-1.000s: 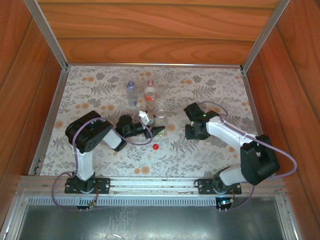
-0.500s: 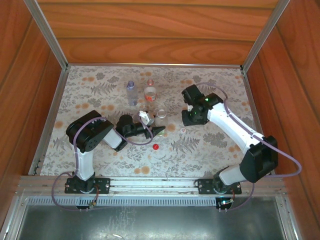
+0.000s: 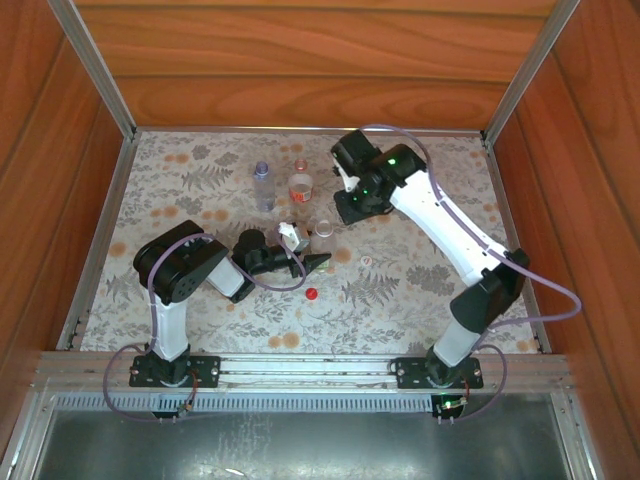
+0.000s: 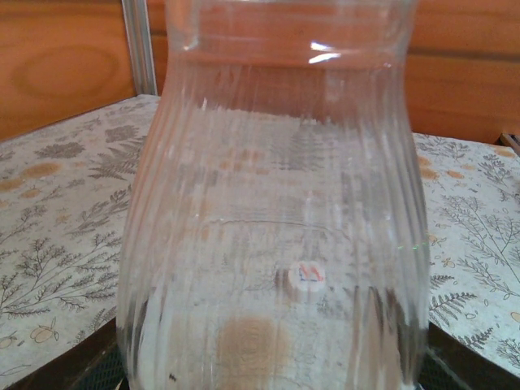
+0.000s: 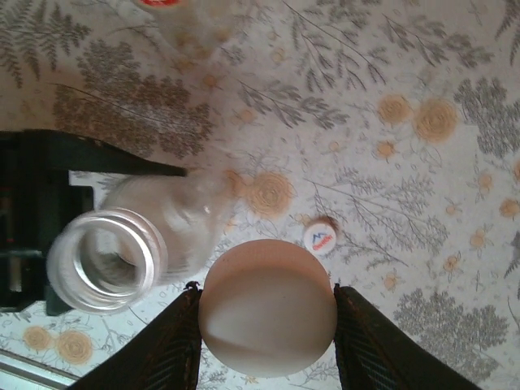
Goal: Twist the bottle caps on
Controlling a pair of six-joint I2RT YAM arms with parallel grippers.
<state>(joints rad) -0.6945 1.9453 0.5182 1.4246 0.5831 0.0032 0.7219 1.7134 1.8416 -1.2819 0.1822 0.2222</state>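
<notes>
floral surface | left tool clamps open clear bottle | right tool grips pale cap above, off-centre | step: capping | next: centre over mouth, lower, twist

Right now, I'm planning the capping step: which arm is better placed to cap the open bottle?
Right: the right gripper holds a pale cap just beside the open bottle, which the left gripper grips.

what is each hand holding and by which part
The right hand pinches the pale cap by its sides, one finger on each. The left hand grips the open clear bottle low on its body.
</notes>
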